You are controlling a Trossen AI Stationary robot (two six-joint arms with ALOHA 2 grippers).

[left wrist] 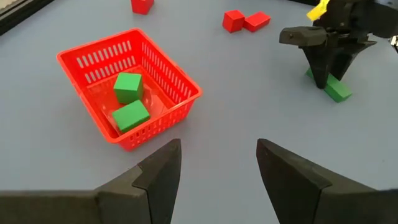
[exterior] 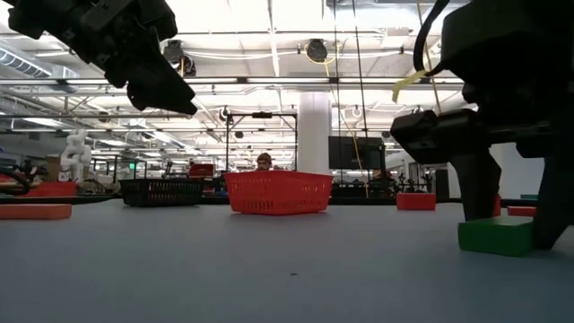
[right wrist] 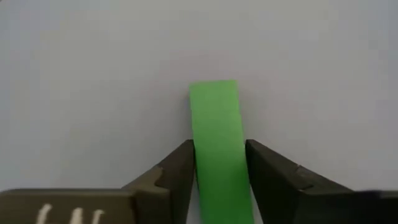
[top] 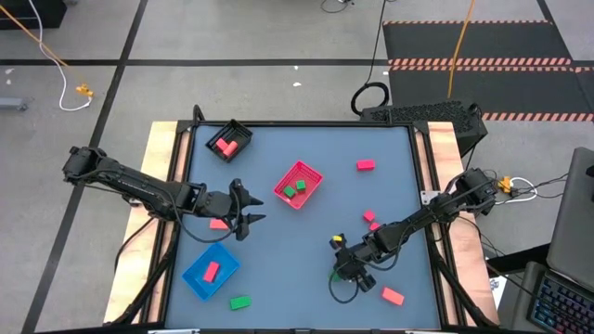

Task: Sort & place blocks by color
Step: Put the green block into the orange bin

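My right gripper (top: 351,271) stands low over the table's near right part, with its fingers around a green oblong block (right wrist: 214,112) that lies flat on the table (exterior: 496,235). My left gripper (top: 251,211) hovers open above the table left of centre, near a red block (top: 219,223). The red tray (left wrist: 186,87) holds two green blocks (left wrist: 128,87). The black tray (top: 229,141) holds red blocks, and the blue tray (top: 211,270) holds one red block. Loose red blocks (top: 366,164) (top: 371,221) (top: 393,295) and another green block (top: 239,301) lie on the table. My right gripper pinches the green block between its two fingers, across its width, on the two long sides (right wrist: 217,155) toward one end. The fingers (left wrist: 320,68) come from above, pointing down. The block lies flat on the table, and its other end (left wrist: 341,92) sticks out past the fingers.
The red tray sits at the table's centre, the black tray at the far left, the blue tray at the near left. Wooden rails (top: 160,186) run along the table's left and right sides. Bare grey table (top: 288,269) shows between the two grippers.
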